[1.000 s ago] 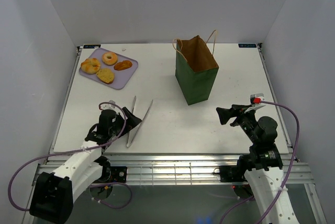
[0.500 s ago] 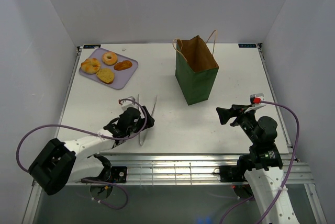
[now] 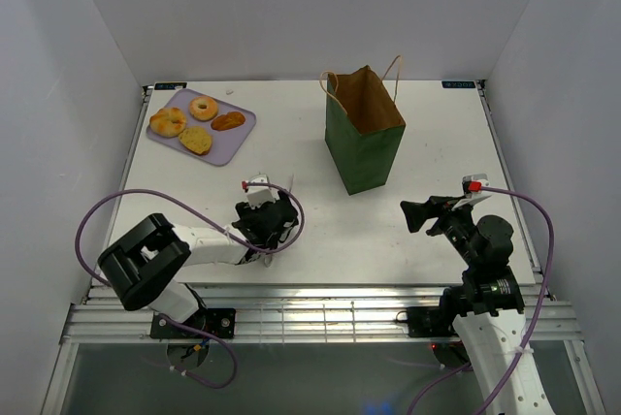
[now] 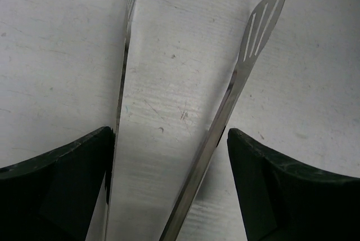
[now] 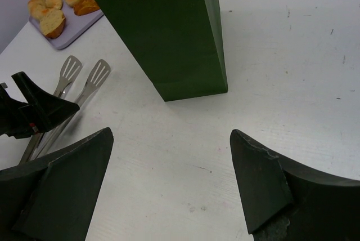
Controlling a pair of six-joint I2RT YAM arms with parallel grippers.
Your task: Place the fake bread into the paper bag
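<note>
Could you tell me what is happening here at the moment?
The left gripper sits open around a pair of metal tongs lying on the table, not yet closed on them. The right gripper hangs open near the upright paper bag. The four pieces of fake bread are on the lilac tray.

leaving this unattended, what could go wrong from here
1. The left gripper straddles the tongs with open jaws; their thin arms might slip as it closes.
2. The paper bag stands unsupported, the right gripper apart from it; a bump may tip it.
3. The fake bread lies far from the bag; it could drop mid-carry.
</note>
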